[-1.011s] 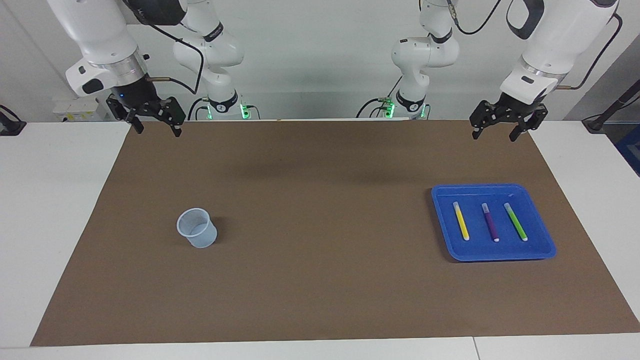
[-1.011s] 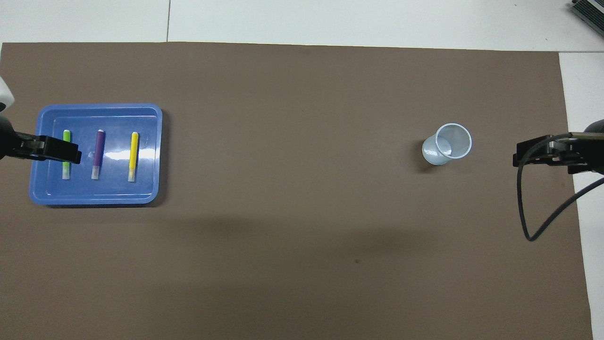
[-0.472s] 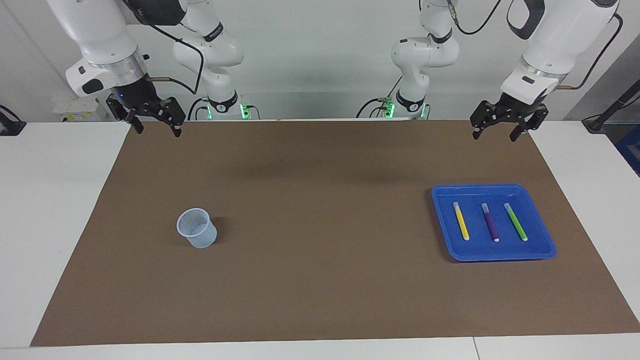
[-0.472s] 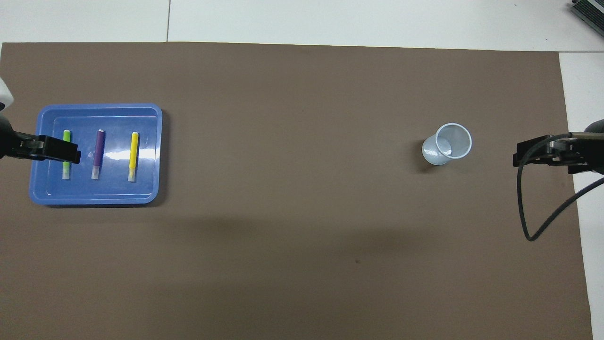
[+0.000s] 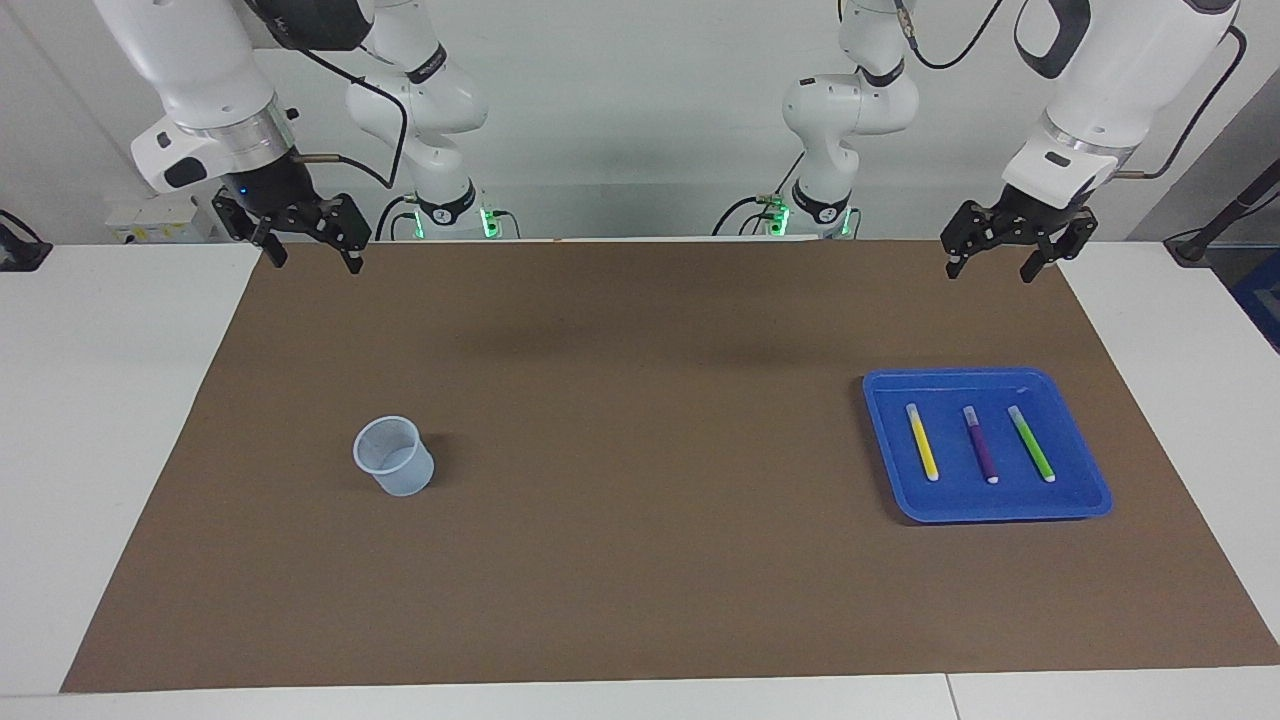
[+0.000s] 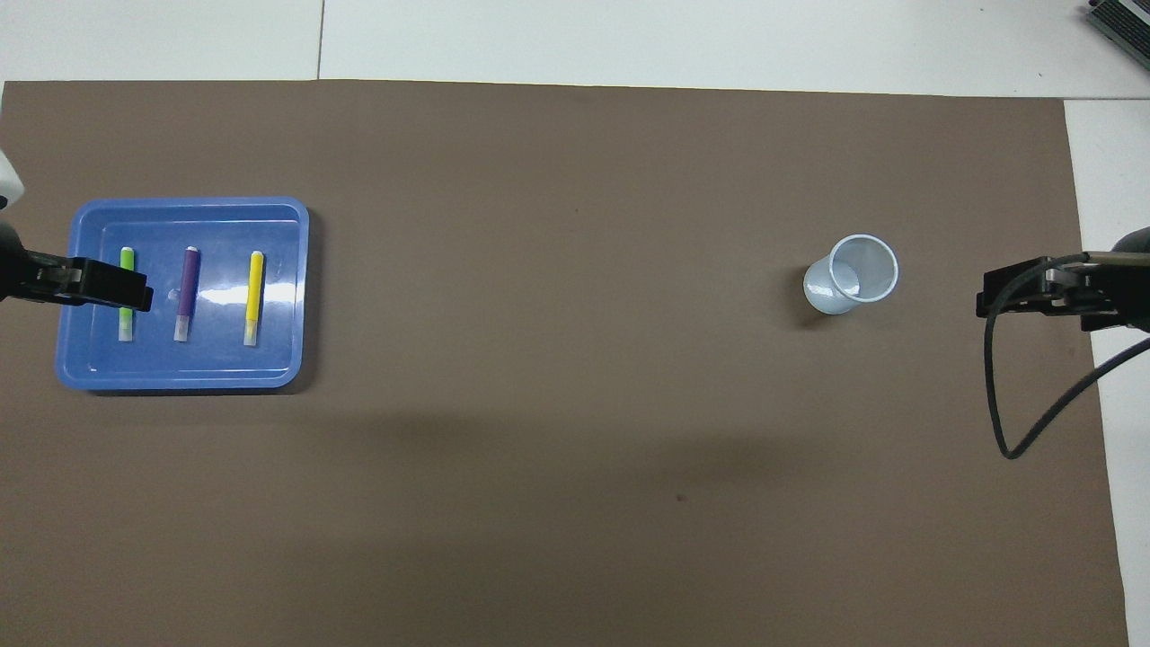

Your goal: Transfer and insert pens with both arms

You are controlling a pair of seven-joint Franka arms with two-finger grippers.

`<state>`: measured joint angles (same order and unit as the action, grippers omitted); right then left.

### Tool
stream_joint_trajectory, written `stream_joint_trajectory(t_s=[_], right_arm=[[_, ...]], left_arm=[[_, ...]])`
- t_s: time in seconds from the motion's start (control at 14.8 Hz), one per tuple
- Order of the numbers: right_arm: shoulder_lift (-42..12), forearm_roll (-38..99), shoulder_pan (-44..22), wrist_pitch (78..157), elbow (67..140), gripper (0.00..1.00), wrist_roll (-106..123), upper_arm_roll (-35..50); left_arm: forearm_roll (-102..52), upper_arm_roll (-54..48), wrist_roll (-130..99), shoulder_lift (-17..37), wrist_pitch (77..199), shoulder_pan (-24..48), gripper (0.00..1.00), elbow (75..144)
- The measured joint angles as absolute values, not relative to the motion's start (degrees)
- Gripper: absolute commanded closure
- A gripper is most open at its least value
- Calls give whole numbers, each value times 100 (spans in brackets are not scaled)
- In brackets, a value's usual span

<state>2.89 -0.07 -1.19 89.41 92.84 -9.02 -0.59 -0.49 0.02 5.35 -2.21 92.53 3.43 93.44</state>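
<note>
- Pens: yellow pen [image 5: 922, 441], purple pen [image 5: 980, 444], green pen [image 5: 1031, 443] lie side by side, apart, flat in blue tray [image 5: 1085, 495] near the left arm's end of the mat.
- Long axes parallel, running toward and away from the robots.
- Likely light, stiff, smooth, prone to roll; pinch mid-barrel, across the axis.
- Cup [image 5: 394, 456] stands upright toward the right arm's end.
- Left gripper [image 5: 990, 267] open, empty, raised over the tray.
- Right gripper [image 5: 312, 260] open, empty, raised over the mat near the cup.

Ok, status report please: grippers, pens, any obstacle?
Left gripper, right gripper: jaws open, empty, raised. Three slim marker pens in blue plastic tray. Nothing blocking.
</note>
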Motion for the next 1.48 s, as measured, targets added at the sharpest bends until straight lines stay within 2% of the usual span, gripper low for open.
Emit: stream_joint_trajectory(t_s=[0.54, 1.08, 1.48], right_arm=[[289, -7, -119, 8941, 9284, 0, -902, -59], [289, -7, -119, 8941, 9284, 0, -902, -59], [289, -7, -119, 8941, 9284, 0, -902, -59]], left_arm=[[85, 27, 535, -89, 9917, 337, 0, 9547], [130, 37, 542, 1094, 11385, 246, 0, 9628], [131, 46, 570, 1500, 11843, 157, 0, 9867]])
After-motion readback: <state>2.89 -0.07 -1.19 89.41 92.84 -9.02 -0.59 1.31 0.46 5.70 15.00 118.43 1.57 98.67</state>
